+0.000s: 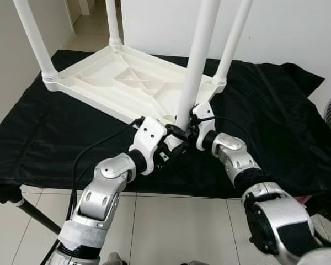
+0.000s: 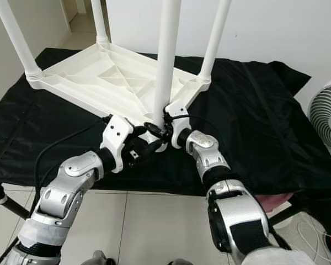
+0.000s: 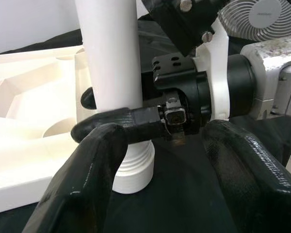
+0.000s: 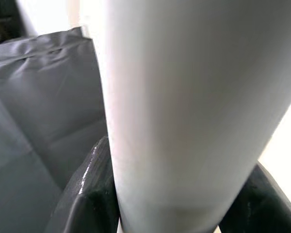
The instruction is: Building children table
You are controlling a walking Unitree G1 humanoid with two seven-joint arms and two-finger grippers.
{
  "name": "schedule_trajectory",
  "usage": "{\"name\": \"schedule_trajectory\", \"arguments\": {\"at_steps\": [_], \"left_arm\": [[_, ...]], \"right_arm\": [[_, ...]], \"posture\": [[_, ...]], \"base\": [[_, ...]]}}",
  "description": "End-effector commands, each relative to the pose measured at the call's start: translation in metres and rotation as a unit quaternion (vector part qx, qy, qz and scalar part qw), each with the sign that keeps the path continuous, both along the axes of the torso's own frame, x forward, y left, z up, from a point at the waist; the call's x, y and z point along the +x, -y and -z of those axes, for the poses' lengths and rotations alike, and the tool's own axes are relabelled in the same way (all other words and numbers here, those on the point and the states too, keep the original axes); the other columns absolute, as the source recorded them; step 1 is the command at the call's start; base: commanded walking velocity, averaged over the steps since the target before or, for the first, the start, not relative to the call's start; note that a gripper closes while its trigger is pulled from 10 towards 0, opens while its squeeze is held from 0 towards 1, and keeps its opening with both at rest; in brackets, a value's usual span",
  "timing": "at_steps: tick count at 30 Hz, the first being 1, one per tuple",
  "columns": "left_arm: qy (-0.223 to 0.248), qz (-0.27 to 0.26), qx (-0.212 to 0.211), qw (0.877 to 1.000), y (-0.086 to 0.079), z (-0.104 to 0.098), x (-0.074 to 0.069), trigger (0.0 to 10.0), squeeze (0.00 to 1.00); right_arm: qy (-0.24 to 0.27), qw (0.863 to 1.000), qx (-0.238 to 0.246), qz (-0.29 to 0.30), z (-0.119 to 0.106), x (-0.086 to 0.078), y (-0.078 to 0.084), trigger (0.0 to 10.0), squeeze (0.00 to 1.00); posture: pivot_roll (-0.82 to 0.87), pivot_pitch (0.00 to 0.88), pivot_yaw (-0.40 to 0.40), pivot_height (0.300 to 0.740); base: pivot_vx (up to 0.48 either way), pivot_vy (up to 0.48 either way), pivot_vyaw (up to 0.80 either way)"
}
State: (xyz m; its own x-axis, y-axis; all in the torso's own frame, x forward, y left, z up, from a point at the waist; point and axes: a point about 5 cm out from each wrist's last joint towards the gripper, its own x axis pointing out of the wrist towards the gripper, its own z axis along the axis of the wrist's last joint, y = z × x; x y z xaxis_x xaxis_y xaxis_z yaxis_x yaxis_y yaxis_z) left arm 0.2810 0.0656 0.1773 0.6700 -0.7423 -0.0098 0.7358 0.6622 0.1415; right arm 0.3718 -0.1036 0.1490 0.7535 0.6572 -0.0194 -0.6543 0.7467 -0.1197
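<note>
A white plastic table (image 1: 116, 83) lies upside down on a black cloth (image 1: 276, 121). Three legs stand up from its corners. The fourth leg (image 1: 196, 61) stands upright at the near corner, its ribbed lower end (image 3: 133, 167) just above the cloth; I cannot tell whether it sits in the socket. My right gripper (image 1: 188, 126) is shut on this leg low down, with one black finger (image 3: 119, 127) wrapped round it. My left gripper (image 1: 175, 144) hovers close beside the leg's base, open, its fingers (image 3: 87, 179) spread wide with nothing between them.
The cloth-covered platform ends just in front of me, with tiled floor (image 1: 171, 226) below its edge. A white fan (image 2: 328, 118) stands at the right. A white wall rises behind the table, and a doorway opens at the far left.
</note>
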Motion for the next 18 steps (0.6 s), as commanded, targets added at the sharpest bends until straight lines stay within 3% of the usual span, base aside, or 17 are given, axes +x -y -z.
{"name": "schedule_trajectory", "arguments": {"at_steps": [1,5,7,8,9,10,11,12,13,14,15,18], "left_arm": [[-0.006,-0.023,-0.004,1.0,0.0,0.002,0.0,10.0,0.0],[-0.011,-0.02,-0.006,1.0,0.002,0.003,-0.003,10.0,0.0],[-0.011,-0.02,-0.006,1.0,0.002,0.003,-0.003,10.0,0.0],[-0.015,-0.018,-0.006,1.0,0.002,0.005,-0.004,10.0,0.0],[-0.015,-0.018,-0.006,1.0,0.002,0.005,-0.004,10.0,0.0],[-0.016,-0.017,-0.005,1.0,0.002,0.005,-0.005,10.0,0.0],[-0.016,-0.017,-0.005,1.0,0.002,0.005,-0.005,10.0,0.0],[-0.017,-0.017,-0.005,1.0,0.002,0.006,-0.005,10.0,0.0],[-0.017,-0.017,-0.005,1.0,0.002,0.006,-0.005,10.0,0.0],[-0.017,-0.017,-0.005,1.0,0.002,0.006,-0.005,10.0,0.0],[-0.017,-0.017,-0.005,1.0,0.002,0.006,-0.005,10.0,0.0],[-0.017,-0.017,-0.006,1.0,0.003,0.006,-0.005,10.0,0.0]], "right_arm": [[-0.011,0.998,0.018,0.054,0.004,-0.001,0.009,0.0,0.0],[-0.006,0.991,0.043,0.124,0.008,-0.012,0.009,0.0,0.0],[-0.006,0.991,0.043,0.124,0.008,-0.012,0.009,0.0,0.0],[0.002,0.969,0.055,0.239,0.009,-0.016,0.017,0.0,0.0],[0.002,0.969,0.055,0.239,0.009,-0.016,0.017,0.0,0.0],[0.011,0.953,0.066,0.295,0.008,-0.019,0.022,0.0,0.0],[0.011,0.953,0.066,0.295,0.008,-0.019,0.022,0.0,0.0],[0.017,0.942,0.068,0.329,0.009,-0.022,0.023,0.0,0.0],[0.017,0.942,0.068,0.329,0.009,-0.022,0.023,0.0,0.0],[0.023,0.93,0.073,0.359,0.009,-0.024,0.024,0.0,0.0],[0.023,0.93,0.073,0.359,0.009,-0.024,0.024,0.0,0.0],[0.029,0.912,0.079,0.401,0.009,-0.03,0.023,0.0,0.0]], "posture": [[-0.05,0.052,-0.008,0.74],[-0.05,0.066,-0.007,0.74],[-0.05,0.066,-0.007,0.74],[-0.06,0.073,-0.007,0.74],[-0.06,0.073,-0.007,0.74],[-0.06,0.073,-0.007,0.74],[-0.06,0.073,-0.007,0.74],[-0.06,0.073,-0.007,0.74],[-0.06,0.073,-0.007,0.74],[-0.06,0.073,-0.007,0.74],[-0.06,0.073,-0.007,0.74],[-0.06,0.073,-0.01,0.74]], "base": [[0.0,0.0,0.0],[0.0,0.0,0.0],[0.0,0.0,0.0],[0.0,0.0,0.0],[0.0,0.0,0.0],[0.0,0.0,0.0],[0.0,0.0,0.0],[0.0,0.0,0.0],[0.0,0.0,0.0],[0.0,0.0,0.0],[0.0,0.0,0.0],[0.0,0.0,0.0]]}}
